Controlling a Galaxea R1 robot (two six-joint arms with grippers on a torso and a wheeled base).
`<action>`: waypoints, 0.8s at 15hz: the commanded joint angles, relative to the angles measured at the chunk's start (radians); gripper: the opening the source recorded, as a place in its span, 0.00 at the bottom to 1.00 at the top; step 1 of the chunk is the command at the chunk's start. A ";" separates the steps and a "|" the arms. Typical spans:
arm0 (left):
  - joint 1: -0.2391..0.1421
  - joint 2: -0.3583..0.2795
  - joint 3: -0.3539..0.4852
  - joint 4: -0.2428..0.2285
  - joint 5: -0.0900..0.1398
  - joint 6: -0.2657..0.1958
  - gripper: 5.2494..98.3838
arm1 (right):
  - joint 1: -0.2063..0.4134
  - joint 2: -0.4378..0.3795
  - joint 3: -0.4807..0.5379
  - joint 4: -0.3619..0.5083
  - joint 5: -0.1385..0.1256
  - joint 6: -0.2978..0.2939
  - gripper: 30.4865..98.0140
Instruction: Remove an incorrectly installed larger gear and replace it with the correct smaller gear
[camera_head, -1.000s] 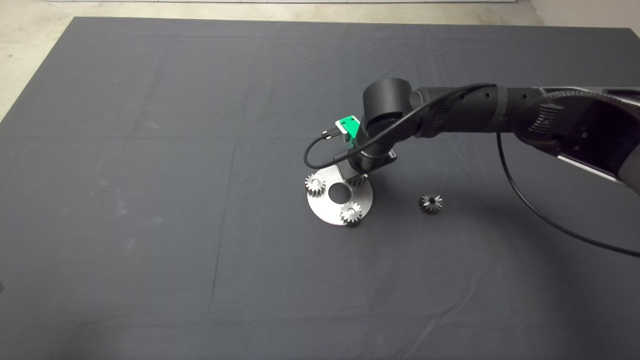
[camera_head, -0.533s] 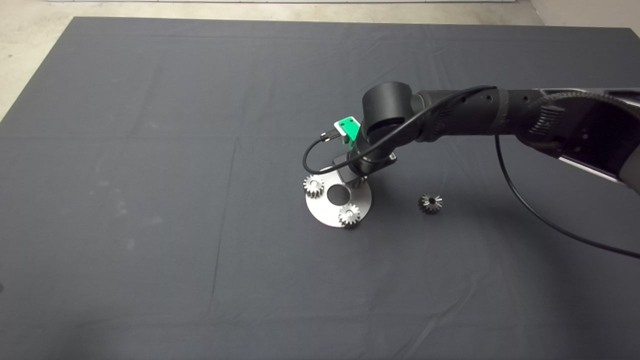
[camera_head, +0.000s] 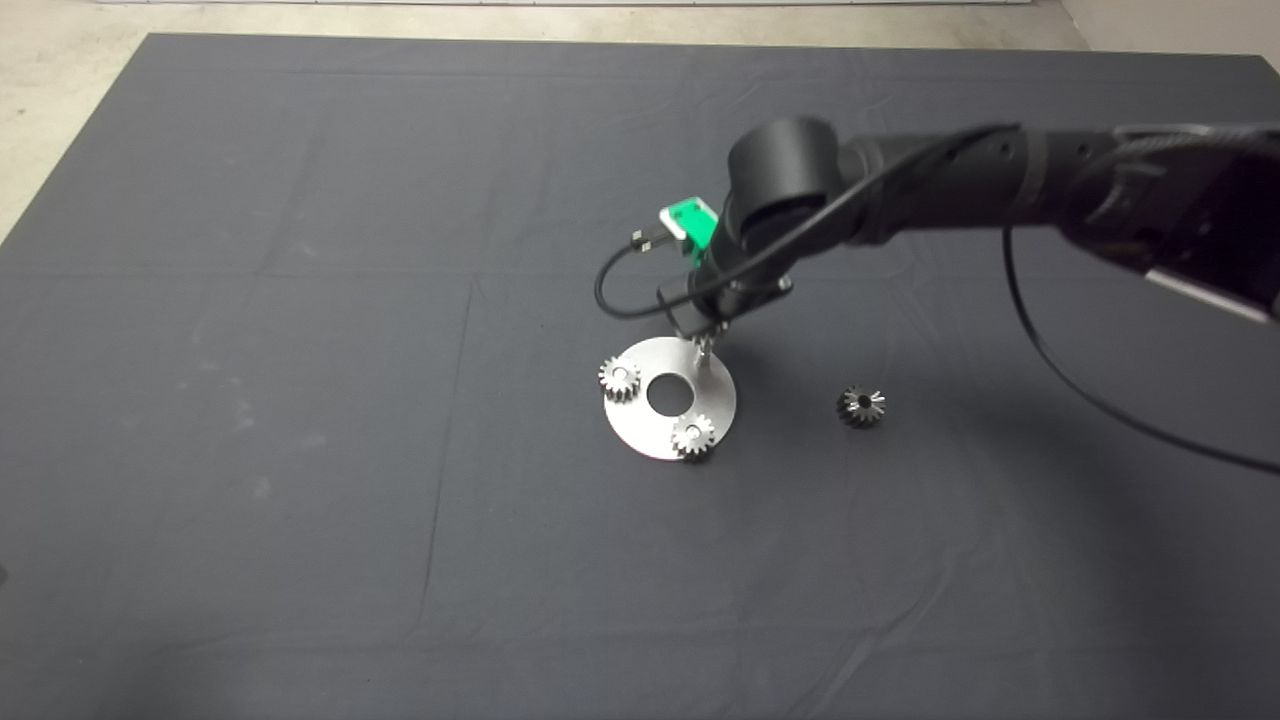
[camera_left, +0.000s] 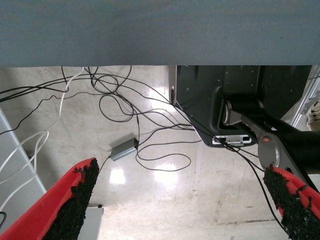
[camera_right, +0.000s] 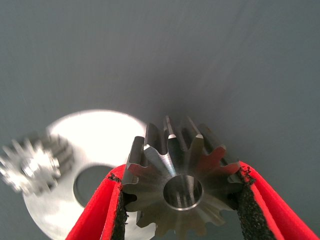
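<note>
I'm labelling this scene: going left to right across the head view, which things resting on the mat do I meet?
Left small gear → centre hole of the round plate → near-edge small gear → smaller gear, alone on the mat.

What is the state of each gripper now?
Left gripper: open, holding nothing.
Right gripper: closed on a gear, above the disc.

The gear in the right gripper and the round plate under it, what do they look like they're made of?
The gear, held in the right gripper, looks like machined steel: silver-grey, with satin tooth faces and bright edges. The round plate seems polished metal too, since it glares white under the light. The exact alloy can't be told.
</note>
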 joint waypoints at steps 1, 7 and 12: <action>0.001 -0.004 0.014 -0.011 0.002 0.003 0.85 | 0.105 -0.001 0.019 0.082 -0.088 0.012 0.23; 0.001 0.001 0.014 -0.011 0.002 0.000 0.85 | 0.090 -0.129 0.061 0.082 -0.088 0.006 0.22; 0.001 0.002 0.014 -0.013 0.001 -0.004 0.85 | 0.085 -0.290 0.117 0.081 -0.089 -0.005 0.22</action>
